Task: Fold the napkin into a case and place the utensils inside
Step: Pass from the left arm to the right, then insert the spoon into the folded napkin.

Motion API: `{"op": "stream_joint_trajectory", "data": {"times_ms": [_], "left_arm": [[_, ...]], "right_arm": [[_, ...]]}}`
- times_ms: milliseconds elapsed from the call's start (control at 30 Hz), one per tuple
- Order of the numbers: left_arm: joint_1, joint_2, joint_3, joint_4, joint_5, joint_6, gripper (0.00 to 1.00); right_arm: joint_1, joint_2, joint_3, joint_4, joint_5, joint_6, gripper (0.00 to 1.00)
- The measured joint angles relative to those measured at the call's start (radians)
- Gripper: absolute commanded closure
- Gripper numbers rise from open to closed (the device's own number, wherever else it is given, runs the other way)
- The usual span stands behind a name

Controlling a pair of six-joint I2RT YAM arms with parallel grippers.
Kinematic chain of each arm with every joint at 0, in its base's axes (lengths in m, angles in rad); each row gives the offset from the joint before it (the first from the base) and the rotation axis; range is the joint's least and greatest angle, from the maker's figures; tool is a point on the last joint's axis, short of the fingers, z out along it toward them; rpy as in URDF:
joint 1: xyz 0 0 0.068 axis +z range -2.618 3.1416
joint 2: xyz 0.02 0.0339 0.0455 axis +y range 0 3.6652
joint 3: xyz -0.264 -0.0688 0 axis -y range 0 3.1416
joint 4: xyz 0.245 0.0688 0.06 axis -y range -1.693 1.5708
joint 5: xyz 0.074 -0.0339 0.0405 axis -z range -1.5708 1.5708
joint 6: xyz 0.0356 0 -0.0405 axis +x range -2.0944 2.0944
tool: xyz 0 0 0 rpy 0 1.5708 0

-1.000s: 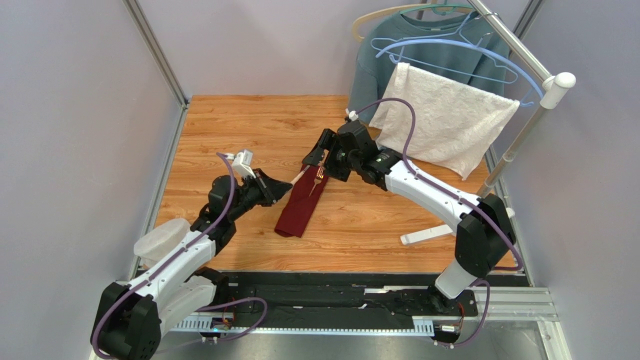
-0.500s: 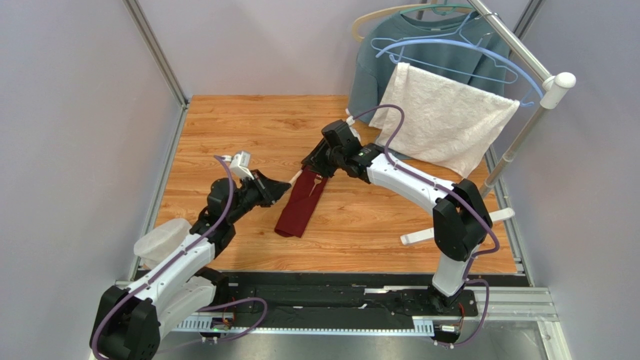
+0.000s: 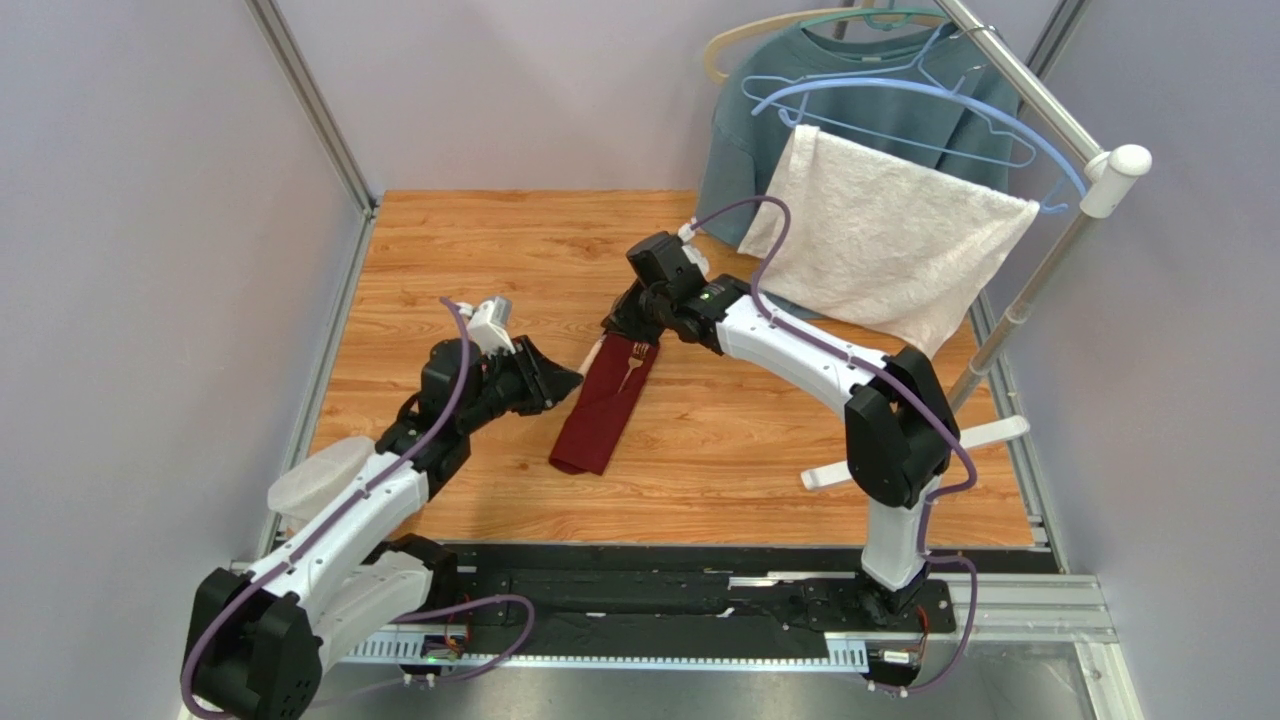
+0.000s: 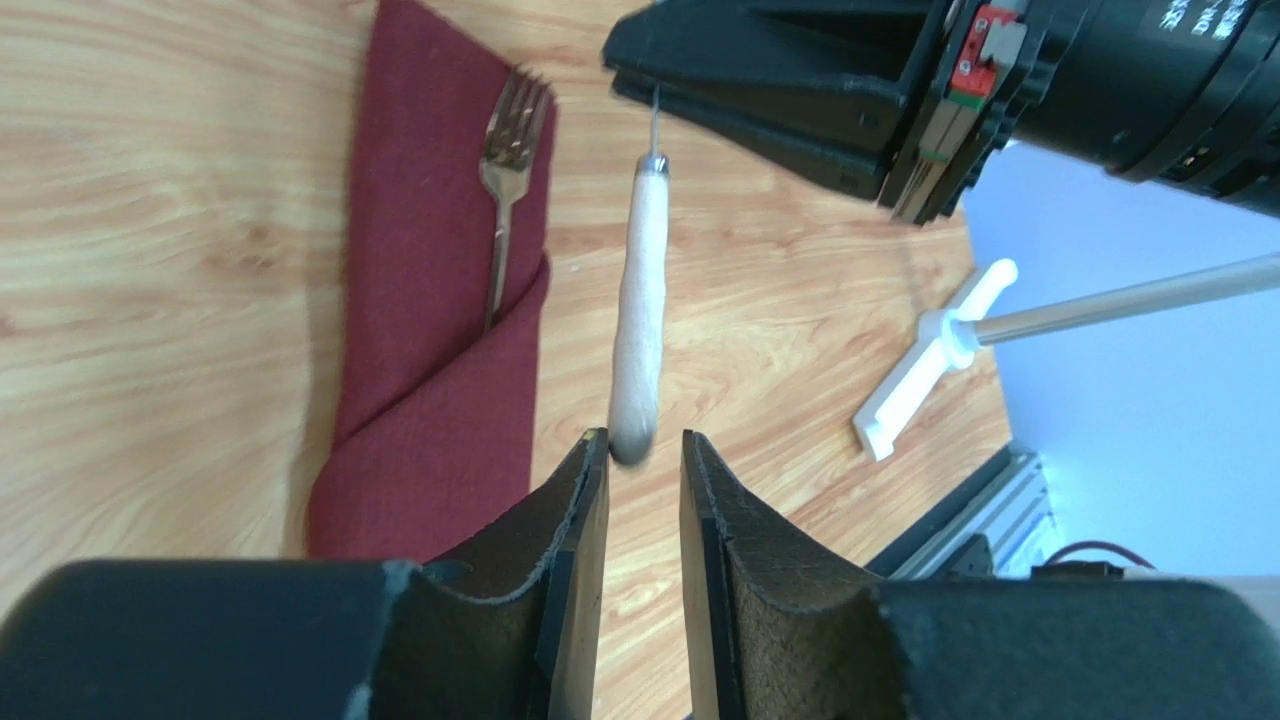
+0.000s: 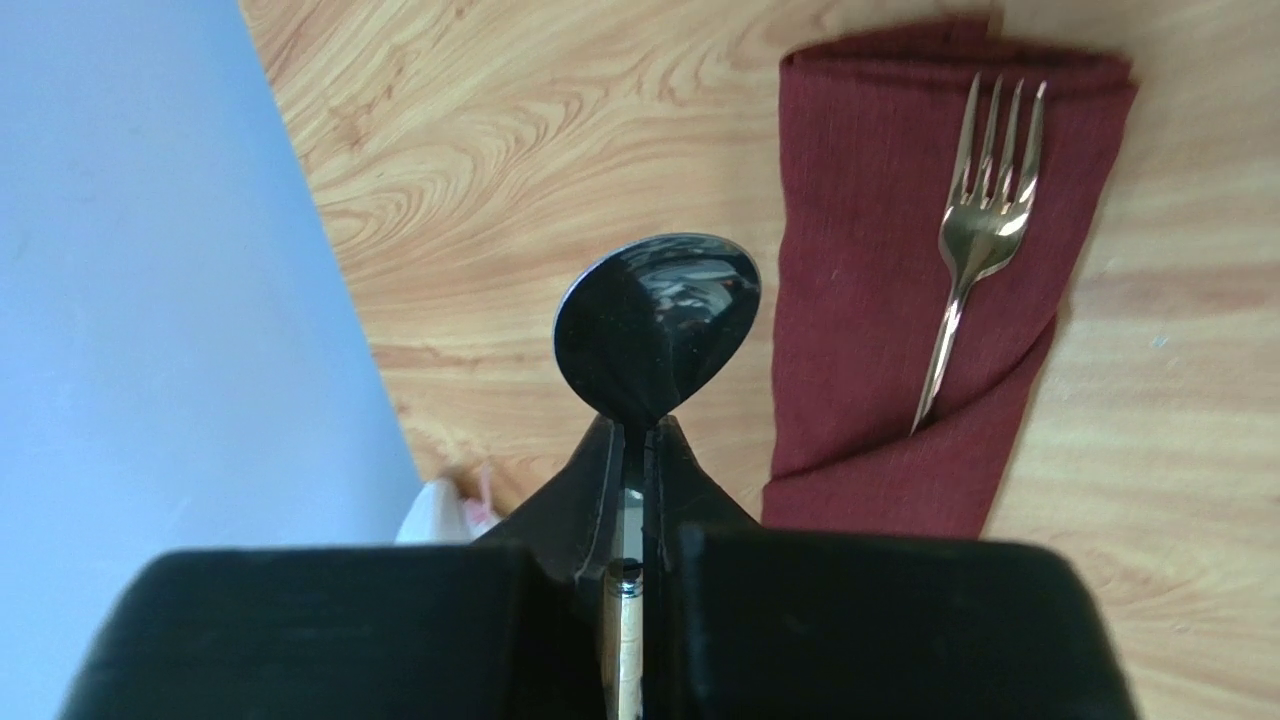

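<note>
Bright, even light, faint shadows on orange-brown wooden tabletop [image 3: 496, 255]. Dark reflection across shiny silver metal spoon [image 5: 657, 323]. Blurred wrist-view foregrounds.

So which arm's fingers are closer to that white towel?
Right. The right fingers, gripping the spoon, sit just left of the towel; the left fingers are farther off, beyond the maroon napkin.

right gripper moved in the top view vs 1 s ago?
Yes. The right gripper has shifted left, farther from the white towel, and is now at the far end of the maroon case.
</note>
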Motion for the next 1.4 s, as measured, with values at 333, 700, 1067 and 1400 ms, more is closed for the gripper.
{"op": "stream_joint_trajectory", "data": {"times_ms": [333, 700, 1067, 1400], "left_arm": [[0.075, -0.110, -0.033, -0.297, -0.023, -0.043, 0.97], [0.075, 0.103, -0.101, -0.235, 0.097, -0.050, 0.98], [0.075, 0.131, -0.137, -0.178, 0.119, -0.043, 0.99], [0.075, 0.201, -0.156, -0.126, 0.126, -0.036, 0.99]], "right_arm": [[0.000, 0.106, 0.200, -0.138, 0.199, -0.253, 1.00], [0.005, 0.276, 0.343, -0.257, 0.270, -0.311, 1.00], [0.039, 0.345, 0.375, -0.270, 0.332, -0.349, 1.00], [0.066, 0.398, 0.400, -0.266, 0.381, -0.377, 1.00]]}}
